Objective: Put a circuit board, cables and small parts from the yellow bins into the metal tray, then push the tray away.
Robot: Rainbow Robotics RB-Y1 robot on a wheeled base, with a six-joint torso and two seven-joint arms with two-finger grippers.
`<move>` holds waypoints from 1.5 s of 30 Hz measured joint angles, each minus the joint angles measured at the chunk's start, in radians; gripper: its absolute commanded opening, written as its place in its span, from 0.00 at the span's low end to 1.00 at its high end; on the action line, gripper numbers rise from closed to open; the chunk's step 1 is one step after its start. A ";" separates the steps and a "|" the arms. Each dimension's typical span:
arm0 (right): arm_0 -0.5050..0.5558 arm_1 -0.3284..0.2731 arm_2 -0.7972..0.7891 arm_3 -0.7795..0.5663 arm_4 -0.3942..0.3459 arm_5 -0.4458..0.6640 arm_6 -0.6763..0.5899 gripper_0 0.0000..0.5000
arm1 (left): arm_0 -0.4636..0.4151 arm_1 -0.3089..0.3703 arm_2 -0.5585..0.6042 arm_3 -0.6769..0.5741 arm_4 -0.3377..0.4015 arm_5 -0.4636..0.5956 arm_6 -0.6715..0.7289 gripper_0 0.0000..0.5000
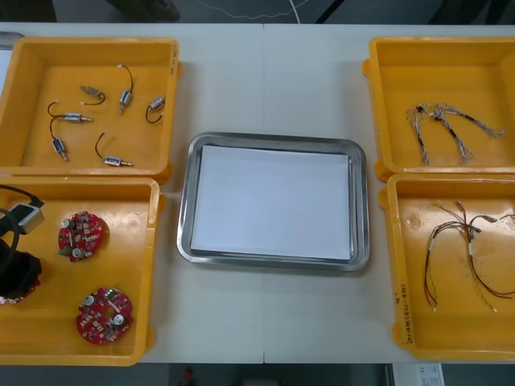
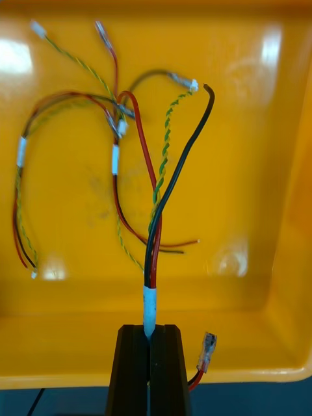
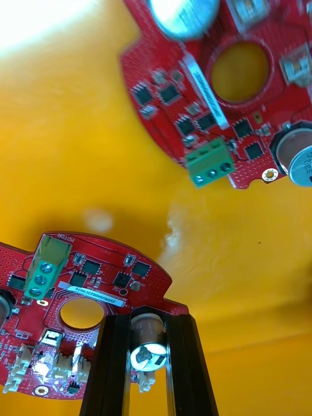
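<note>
**Two narrow holds, both easy to lose**

Left of the metal tray (image 1: 273,143), in the nearer yellow bin (image 1: 40,330), the left gripper (image 3: 149,325) has its fingers clamped on a cylindrical component of a circuit board (image 3: 104,273). On lifting, the board could pivot and slip free. Right of the tray, the right gripper (image 2: 151,328) pinches the taped end of a red and black cable (image 2: 156,224). Its strands are lifted above the other cables (image 2: 65,104), which stay in the bin.
</note>
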 measured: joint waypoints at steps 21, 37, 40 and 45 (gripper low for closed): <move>-0.095 -0.144 0.096 -0.082 -0.174 0.003 0.000 0.00 | -0.289 -0.107 0.140 -0.061 0.057 0.445 0.000 0.00; -0.208 -0.163 0.214 -0.083 -0.192 0.004 0.009 0.00 | -0.550 -0.163 -0.011 -0.133 0.070 0.548 0.021 0.00; -0.219 -0.163 0.229 -0.083 -0.192 0.004 0.009 0.00 | -0.606 -0.179 -0.073 -0.135 0.071 0.549 0.058 0.00; -0.222 -0.163 0.233 -0.083 -0.206 0.004 0.009 0.00 | -0.687 -0.239 -0.151 -0.135 0.070 0.550 0.207 0.00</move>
